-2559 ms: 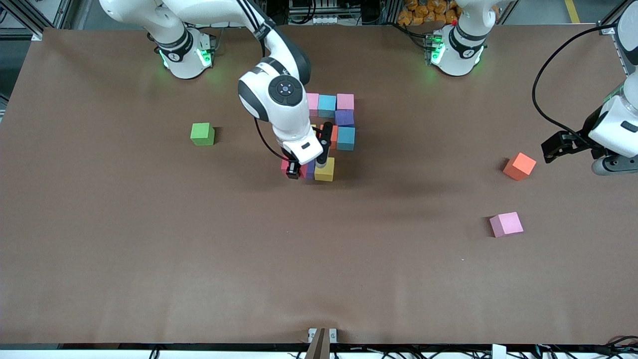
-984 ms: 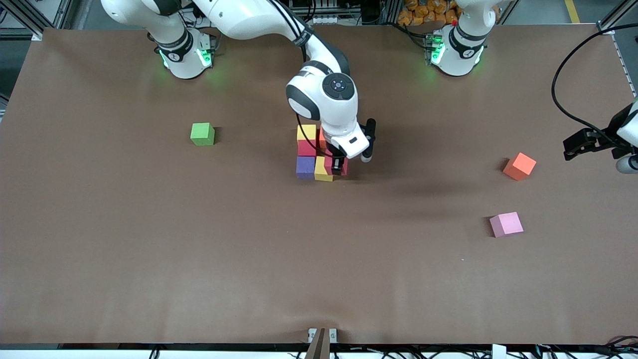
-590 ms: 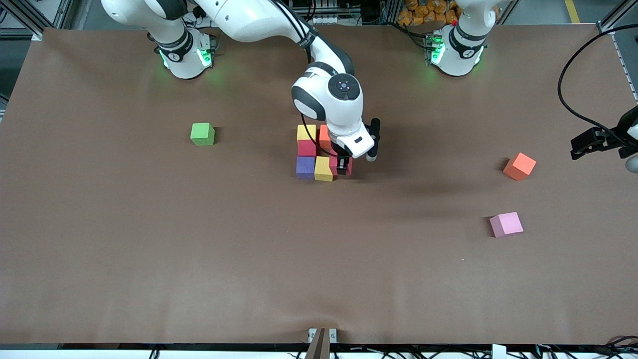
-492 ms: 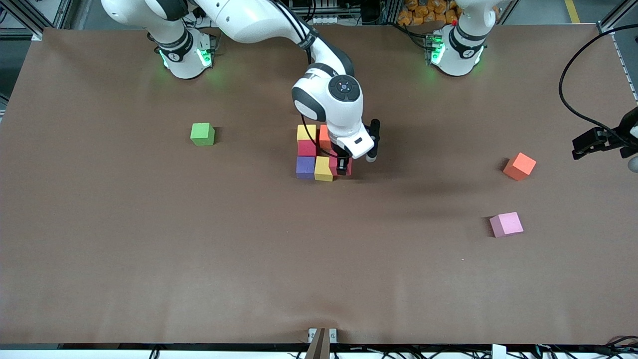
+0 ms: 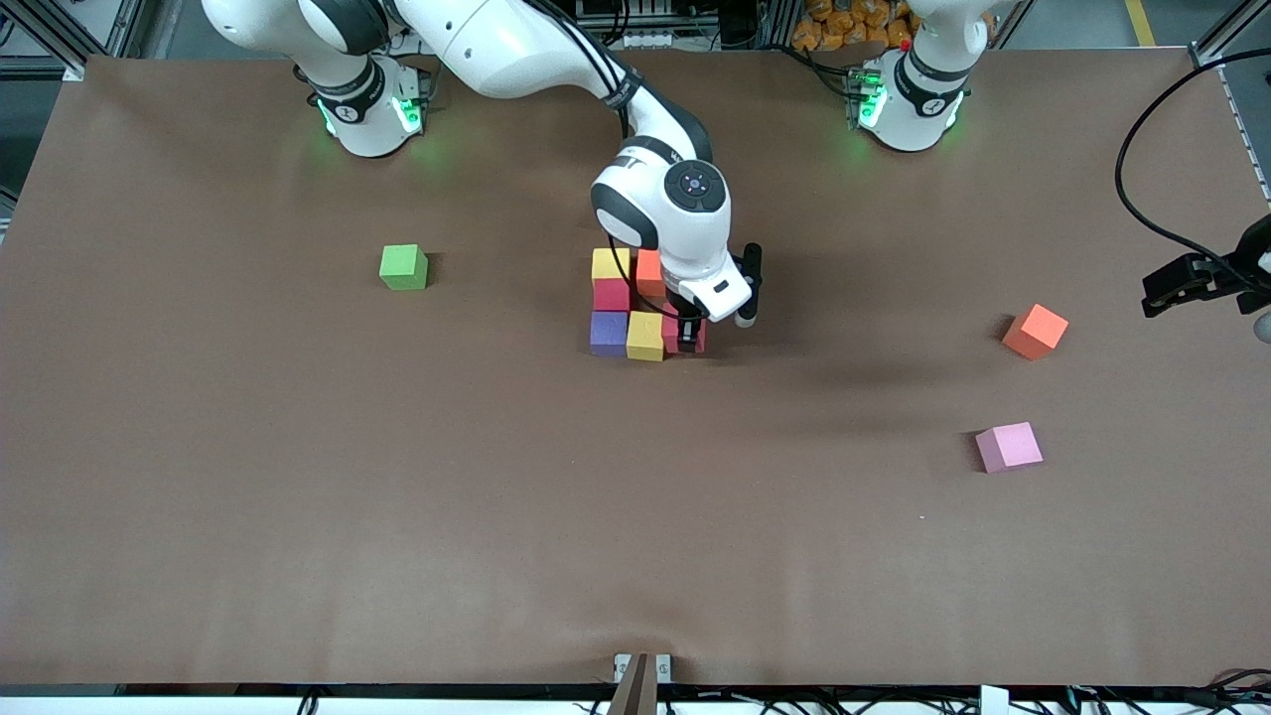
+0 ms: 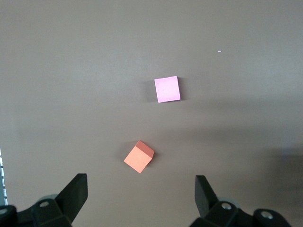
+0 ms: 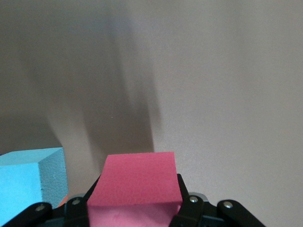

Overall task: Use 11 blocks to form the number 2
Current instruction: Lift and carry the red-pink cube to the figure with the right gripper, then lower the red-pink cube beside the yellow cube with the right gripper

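My right gripper (image 5: 684,332) is shut on a red block (image 5: 696,341) (image 7: 135,187), low at the end of the number 2's (image 5: 611,295) nearest row, beside a yellow block (image 5: 645,336) and a purple block (image 5: 608,333). A red, a yellow (image 5: 611,263) and an orange block (image 5: 648,273) show above them; the arm hides the farther rows. A light blue block (image 7: 31,182) shows in the right wrist view. My left gripper (image 5: 1172,283) (image 6: 140,198) hangs open over the table's left-arm end, near a loose orange block (image 5: 1035,331) (image 6: 139,156) and a loose pink block (image 5: 1009,446) (image 6: 167,89).
A green cube (image 5: 403,267) sits alone toward the right arm's end of the table. The brown table top (image 5: 496,497) spreads wide nearer the front camera. Both arm bases stand along the farthest edge.
My right gripper carried the red block along the nearest row, from the purple block's end to the yellow block's open side, and lowered it. My left gripper drew back toward the table's edge.
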Controlling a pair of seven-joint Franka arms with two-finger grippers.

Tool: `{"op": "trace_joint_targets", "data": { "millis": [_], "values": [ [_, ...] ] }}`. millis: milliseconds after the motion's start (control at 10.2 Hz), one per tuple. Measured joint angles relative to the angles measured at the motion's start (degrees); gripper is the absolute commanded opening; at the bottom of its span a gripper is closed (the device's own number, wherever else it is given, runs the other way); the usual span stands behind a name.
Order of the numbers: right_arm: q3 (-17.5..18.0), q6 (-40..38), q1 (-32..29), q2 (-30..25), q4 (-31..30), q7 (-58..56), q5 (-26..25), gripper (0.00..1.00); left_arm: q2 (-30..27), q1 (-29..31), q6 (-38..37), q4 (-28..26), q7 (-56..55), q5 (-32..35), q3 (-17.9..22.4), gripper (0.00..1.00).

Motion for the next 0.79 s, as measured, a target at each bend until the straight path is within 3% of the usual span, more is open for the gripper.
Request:
{"op": "trace_joint_targets", "data": {
  "millis": [787],
  "values": [
    [-0.02,-0.54,0.61,2.05,0.13,0.00,0.00,0.48,0.00,0.01,-0.11,-0.17,0.00,0.00,0.02,1.00]
  ]
}}
